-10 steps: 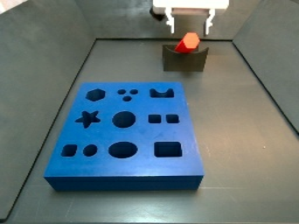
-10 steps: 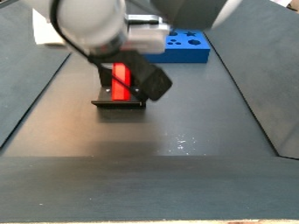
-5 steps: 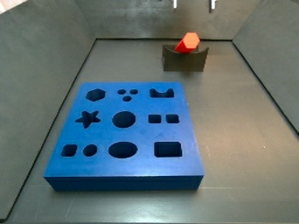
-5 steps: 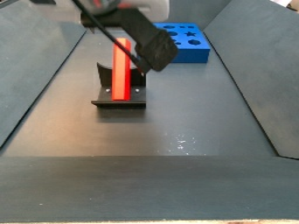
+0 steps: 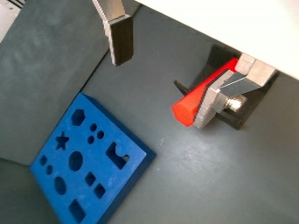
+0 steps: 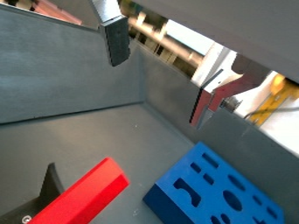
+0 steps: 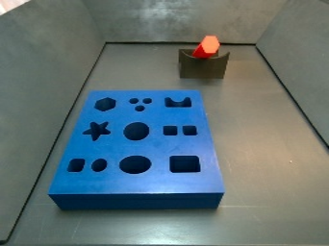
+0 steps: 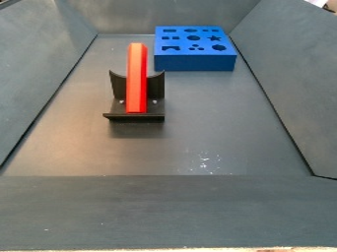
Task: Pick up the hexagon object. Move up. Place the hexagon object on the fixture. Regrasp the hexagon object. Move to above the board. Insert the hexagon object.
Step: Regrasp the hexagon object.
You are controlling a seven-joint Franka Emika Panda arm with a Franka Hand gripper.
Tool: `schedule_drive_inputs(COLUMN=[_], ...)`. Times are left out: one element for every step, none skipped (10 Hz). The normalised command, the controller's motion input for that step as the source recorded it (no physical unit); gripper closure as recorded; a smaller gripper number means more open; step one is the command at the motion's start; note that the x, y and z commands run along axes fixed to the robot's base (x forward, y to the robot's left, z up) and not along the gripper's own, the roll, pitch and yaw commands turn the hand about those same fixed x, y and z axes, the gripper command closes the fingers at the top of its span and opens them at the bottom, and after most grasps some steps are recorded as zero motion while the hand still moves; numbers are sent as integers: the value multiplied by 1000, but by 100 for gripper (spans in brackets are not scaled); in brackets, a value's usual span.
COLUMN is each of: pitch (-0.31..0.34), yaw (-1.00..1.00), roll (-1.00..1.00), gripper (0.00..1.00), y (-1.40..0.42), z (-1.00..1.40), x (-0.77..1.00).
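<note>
The hexagon object (image 8: 136, 77) rests propped on the fixture (image 8: 136, 106), below the end effector (image 5: 176, 68), whose fingers stand apart and empty. Placing looks done; regrasping, moving above the board (image 7: 139, 146) and inserting remain.

claw (image 6: 162, 63) empty, hexagon object (image 6: 84, 196), board (image 6: 216, 188)

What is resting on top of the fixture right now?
The hexagon object lies in the notch of the fixture, sticking out past it. The notch surface under the bar is covered. The gripper is open, high above, holding nothing.
</note>
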Motion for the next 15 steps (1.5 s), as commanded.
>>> schedule_drive_inputs(pitch=[38, 38, 36, 32, 30, 28, 25, 23, 23, 28, 35, 40, 50, 60, 76], yaw=[23, 23, 23, 23, 25, 25, 26, 27, 28, 30, 33, 34, 38, 41, 47], roll=[1000, 1000, 1000, 1000, 1000, 1000, 1000, 1000, 1000, 1000, 1000, 1000, 1000, 1000, 1000], gripper=[0, 0, 0, 0, 0, 0, 0, 0, 0, 0, 0, 0, 0, 0, 0], y=[-441, -232, -59, -36, -46, -38, -24, -21, -21, -18, -21, -19, -24, -24, -29], z=[97, 67, 57, 22, 14, 14, 11, 9, 13, 13, 10, 6, -1, -2, -4], x=[-16, -10, -20, -15, -10, -8, 1, 4, 8, 7, 12, 17, 34, 44, 63])
